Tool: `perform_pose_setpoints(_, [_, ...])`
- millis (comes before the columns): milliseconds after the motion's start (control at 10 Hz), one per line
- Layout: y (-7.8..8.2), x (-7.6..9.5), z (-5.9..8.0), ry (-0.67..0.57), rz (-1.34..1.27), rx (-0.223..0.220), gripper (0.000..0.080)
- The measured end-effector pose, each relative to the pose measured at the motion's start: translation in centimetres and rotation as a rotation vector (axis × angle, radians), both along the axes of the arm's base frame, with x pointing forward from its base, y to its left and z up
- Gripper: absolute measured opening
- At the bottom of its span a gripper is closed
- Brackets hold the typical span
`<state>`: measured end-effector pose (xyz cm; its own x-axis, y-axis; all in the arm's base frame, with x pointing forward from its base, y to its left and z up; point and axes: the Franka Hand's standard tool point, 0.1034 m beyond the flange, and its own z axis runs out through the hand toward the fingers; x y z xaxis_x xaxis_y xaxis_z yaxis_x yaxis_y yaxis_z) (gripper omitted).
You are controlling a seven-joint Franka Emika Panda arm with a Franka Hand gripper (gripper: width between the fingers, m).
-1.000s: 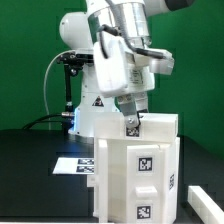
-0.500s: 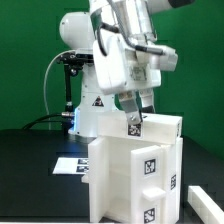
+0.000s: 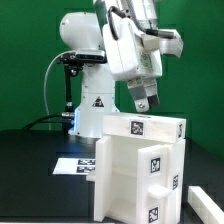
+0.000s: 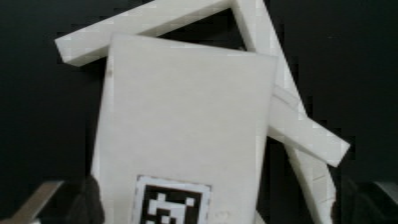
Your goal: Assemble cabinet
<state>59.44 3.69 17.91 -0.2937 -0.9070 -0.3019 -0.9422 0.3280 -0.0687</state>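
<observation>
Pincer is spread wide and holds nothing; it hangs just above the top of the cabinet, clear of it, no contact. In the wrist view both fingertips show dark at the edges of the frame, with the top panel running away beneath it.

Cabinet stands upright on the black surface, toward the exterior view's right, in front of the arm's base. It reads as a box open at the front: top panel on, side walls up, tags on the top and front faces.

Marker board lies flat just beside the cabinet on the exterior view's left. A loose white strip sits at the exterior view's right edge (can't tell which part it is).

Judgement: this looks like the release after seating or pressing the top panel. Next move likely calls for going to that loose strip, or re-gripping the cabinet to turn it. Lift clear first, so the fingers don't snag the top edge.
</observation>
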Motion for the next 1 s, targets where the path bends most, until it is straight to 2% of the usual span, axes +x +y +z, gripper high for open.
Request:
perform_pose_setpoints(200, [0.2,-0.5,-0.1,-0.007,0.284,-0.032,0.0649])
perform_pose_setpoints(400, [0.7,0.2,0.6,-0.029,0.610,-0.068,0.0649])
perform_pose_setpoints(1000, [0.7,0.5,0.5,-0.145,1.064,-0.109,0.0649])
